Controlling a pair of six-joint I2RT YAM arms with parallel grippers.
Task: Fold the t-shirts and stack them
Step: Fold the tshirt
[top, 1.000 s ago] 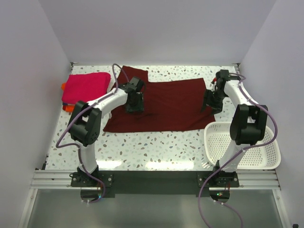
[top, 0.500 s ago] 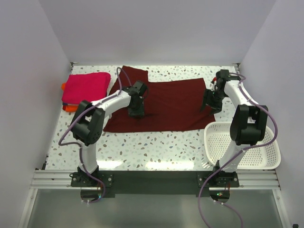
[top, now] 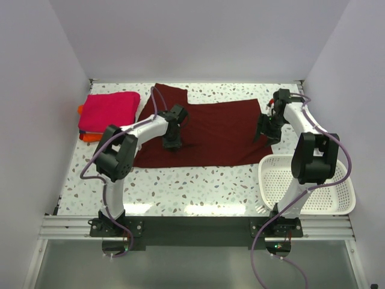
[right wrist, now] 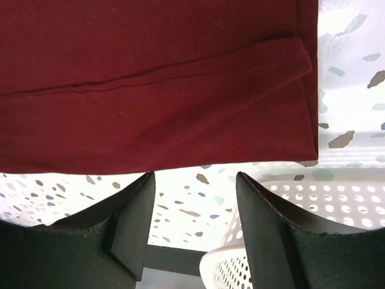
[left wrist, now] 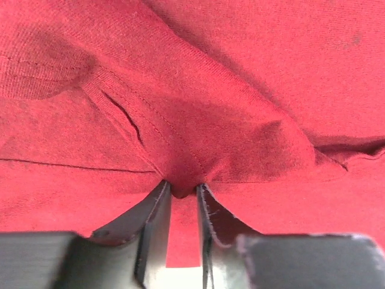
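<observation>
Pink shirt (top: 108,110) on orange shirt (top: 86,137), folded, 10 o'clock. Maroon shirt (top: 210,129) flat, partly folded. Left gripper (left wrist: 183,189) pinching it; right gripper (right wrist: 195,180) apart, empty.

Overhead view facing down, both wrist views close (sharing maroon t-shirt (top: 216,132))

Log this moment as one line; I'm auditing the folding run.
left gripper: pinching a fold of the maroon t-shirt | right gripper: open, empty, at its right edge | pink t-shirt: folded, far left
</observation>
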